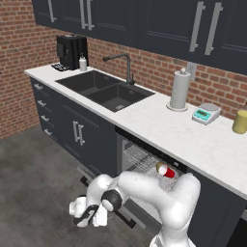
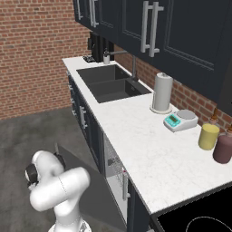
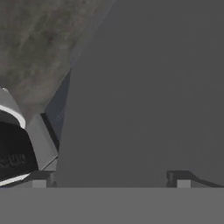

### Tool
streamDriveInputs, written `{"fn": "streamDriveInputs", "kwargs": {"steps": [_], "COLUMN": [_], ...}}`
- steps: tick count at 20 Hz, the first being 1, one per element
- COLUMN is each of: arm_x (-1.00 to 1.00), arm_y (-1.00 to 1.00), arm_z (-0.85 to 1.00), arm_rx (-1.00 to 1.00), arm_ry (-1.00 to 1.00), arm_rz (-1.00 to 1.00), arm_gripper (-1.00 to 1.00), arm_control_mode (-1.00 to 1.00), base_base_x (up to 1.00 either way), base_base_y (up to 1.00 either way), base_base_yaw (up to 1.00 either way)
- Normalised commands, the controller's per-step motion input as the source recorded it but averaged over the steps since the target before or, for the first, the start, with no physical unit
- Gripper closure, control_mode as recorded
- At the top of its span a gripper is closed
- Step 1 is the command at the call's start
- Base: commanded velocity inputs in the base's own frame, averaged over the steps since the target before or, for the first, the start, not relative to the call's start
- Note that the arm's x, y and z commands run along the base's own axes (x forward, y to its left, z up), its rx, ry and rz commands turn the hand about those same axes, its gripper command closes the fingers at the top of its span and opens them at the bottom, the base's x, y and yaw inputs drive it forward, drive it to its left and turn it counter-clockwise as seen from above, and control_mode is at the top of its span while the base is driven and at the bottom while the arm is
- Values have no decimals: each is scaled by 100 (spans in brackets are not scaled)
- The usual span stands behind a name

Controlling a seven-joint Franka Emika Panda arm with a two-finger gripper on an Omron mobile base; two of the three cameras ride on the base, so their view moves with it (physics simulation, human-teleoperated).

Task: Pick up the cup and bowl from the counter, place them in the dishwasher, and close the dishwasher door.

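The dishwasher (image 1: 144,159) stands open under the counter (image 1: 193,140), its pale wire rack (image 2: 115,167) showing. In the rack lies the red cup (image 1: 168,171), on its side. A tan edge of the bowl (image 1: 159,166) shows right beside it. The dishwasher door (image 3: 144,96) hangs down as a flat dark panel (image 2: 97,190). My gripper (image 1: 84,220) is low and to the left, at the door's outer edge. In the hand view the gripper (image 3: 111,183) is open, both fingertips (image 3: 183,181) close over the dark panel with nothing between them.
On the counter stand a paper towel roll (image 1: 179,90), a small scale (image 1: 206,114), a yellow canister (image 1: 240,120) and a maroon canister (image 2: 224,147). A black sink (image 1: 106,89) and a coffee machine (image 1: 71,50) lie to the left. Grey floor (image 3: 39,39) spreads beyond the door.
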Motion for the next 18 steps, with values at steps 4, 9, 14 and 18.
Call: {"fn": "streamDriveInputs", "kwargs": {"steps": [4, 9, 14, 18], "arm_x": [100, 100, 100, 100], "arm_y": [-100, -100, -100, -100], "arm_z": [-11, 15, 42, 39], "arm_rx": [-2, 0, 0, 0], "arm_ry": [1, 0, 0, 0], "arm_rz": [0, 0, 0, 0], "arm_gripper": [-100, -100, -100, -100], "arm_control_mode": [-100, -100, -100, -100], "base_base_x": [0, 0, 0, 0], "base_base_y": [0, 0, 0, 0], "base_base_yaw": [0, 0, 0, 0]}}
